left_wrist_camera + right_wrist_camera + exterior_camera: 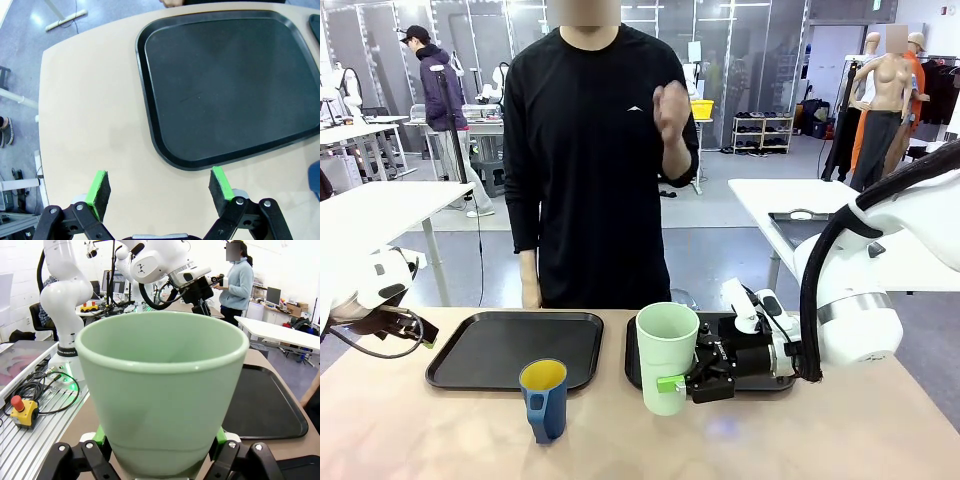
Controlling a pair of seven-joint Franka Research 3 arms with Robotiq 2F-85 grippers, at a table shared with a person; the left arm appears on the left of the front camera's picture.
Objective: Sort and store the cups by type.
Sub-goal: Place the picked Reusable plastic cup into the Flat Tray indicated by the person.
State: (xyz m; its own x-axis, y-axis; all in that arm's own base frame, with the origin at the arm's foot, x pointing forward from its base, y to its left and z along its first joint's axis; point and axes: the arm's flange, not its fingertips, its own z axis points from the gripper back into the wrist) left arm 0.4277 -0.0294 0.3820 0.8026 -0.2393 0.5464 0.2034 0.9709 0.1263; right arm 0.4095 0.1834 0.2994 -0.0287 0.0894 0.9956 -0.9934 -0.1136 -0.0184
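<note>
Right jaws clenched on mint-green tumbler (666, 350), left jaws released over tabletop (95, 125); next I probably let go of it.

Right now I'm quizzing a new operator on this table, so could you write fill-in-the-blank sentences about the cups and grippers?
The dark blue handled mug is ____ inside.
The right gripper is shut on the tall pale mint-green plastic tumbler, which has no ____.
The left gripper, holding nothing, has its jaws ____ beside the black rectangular tray.
Missing: yellow, handle, open.
</note>
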